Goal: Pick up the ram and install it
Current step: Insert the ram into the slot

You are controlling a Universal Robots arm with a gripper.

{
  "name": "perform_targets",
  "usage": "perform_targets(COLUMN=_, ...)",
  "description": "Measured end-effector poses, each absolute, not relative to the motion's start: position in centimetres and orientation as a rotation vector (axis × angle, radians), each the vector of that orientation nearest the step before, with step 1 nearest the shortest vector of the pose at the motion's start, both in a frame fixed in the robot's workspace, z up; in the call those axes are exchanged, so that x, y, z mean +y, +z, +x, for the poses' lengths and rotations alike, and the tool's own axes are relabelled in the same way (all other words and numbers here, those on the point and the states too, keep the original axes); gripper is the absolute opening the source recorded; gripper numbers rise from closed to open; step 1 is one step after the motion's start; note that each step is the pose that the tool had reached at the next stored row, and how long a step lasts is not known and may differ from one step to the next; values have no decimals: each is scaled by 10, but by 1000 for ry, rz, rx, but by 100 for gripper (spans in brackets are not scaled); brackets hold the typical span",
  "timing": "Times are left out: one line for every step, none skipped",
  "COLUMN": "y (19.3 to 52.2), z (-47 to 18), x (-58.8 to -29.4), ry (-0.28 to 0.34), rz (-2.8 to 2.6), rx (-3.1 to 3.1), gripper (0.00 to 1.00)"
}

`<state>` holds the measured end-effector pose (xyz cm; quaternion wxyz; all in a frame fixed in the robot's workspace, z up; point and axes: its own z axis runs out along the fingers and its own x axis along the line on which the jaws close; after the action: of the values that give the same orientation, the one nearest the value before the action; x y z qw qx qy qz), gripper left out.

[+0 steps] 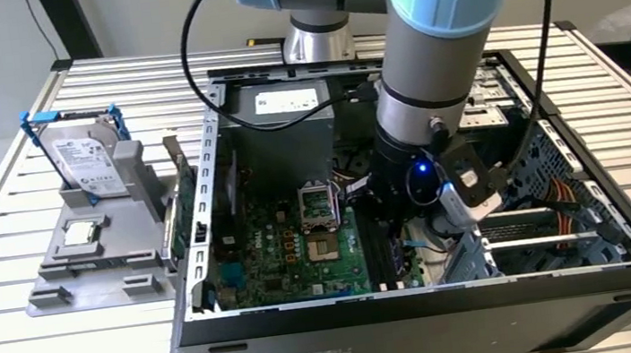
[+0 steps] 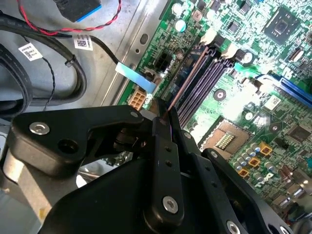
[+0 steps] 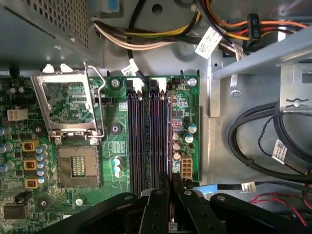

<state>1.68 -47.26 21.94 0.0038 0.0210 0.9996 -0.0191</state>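
Now we see 1 gripper [image 2: 165,114] pinching 1 ram [image 2: 187,78] edge-on, lowered into 1 of 4 mem slots [image 3: 148,141] on motherboard [image 3: 112,146].

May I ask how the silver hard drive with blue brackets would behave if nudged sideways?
The silver hard drive with blue brackets stands on edge in a grey holder, so it would probably tip rather than slide. Its metal casing suggests something stiff and fairly heavy for its size.
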Motion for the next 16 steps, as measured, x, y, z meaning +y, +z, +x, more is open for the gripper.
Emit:
perform_targets(y=221, z=17, x=-471, ry=-60, rz=65, rx=3133, gripper=0)
perform_targets(y=224, z=17, x=-471, ry=-61, rz=65, rx=3133, gripper=0)
perform_targets(y=227, z=17, x=-471, ry=-61, rz=65, rx=3133, gripper=0)
perform_targets(y=229, z=17, x=-471, ry=-62, rz=65, rx=3133, gripper=0)
perform_targets(y=232, z=17, x=-471, ry=-64, rz=65, rx=3132, gripper=0)
perform_targets(y=232, z=17, x=-471, ry=-69, rz=65, rx=3132, gripper=0)
perform_targets(y=233, z=17, x=-471, ry=-85, rz=65, rx=3128, gripper=0)
perform_targets(y=233, z=17, x=-471, ry=-111, rz=65, rx=3121, gripper=0)
perform_targets(y=233, z=16, x=-471, ry=-139, rz=65, rx=3114, gripper=0)
perform_targets(y=233, z=16, x=-471, ry=-166, rz=64, rx=3109, gripper=0)
perform_targets(y=233, z=16, x=-470, ry=-182, rz=64, rx=3106, gripper=0)
perform_targets(y=233, z=15, x=-469, ry=-183, rz=64, rx=3106, gripper=0)
perform_targets(y=233, z=13, x=-468, ry=-183, rz=64, rx=3105, gripper=0)
perform_targets(y=233, z=10, x=-468, ry=-183, rz=64, rx=3104, gripper=0)
perform_targets(y=232, z=8, x=-468, ry=-183, rz=63, rx=3103, gripper=0)
perform_targets(y=232, z=7, x=-468, ry=-183, rz=60, rx=3103, gripper=0)
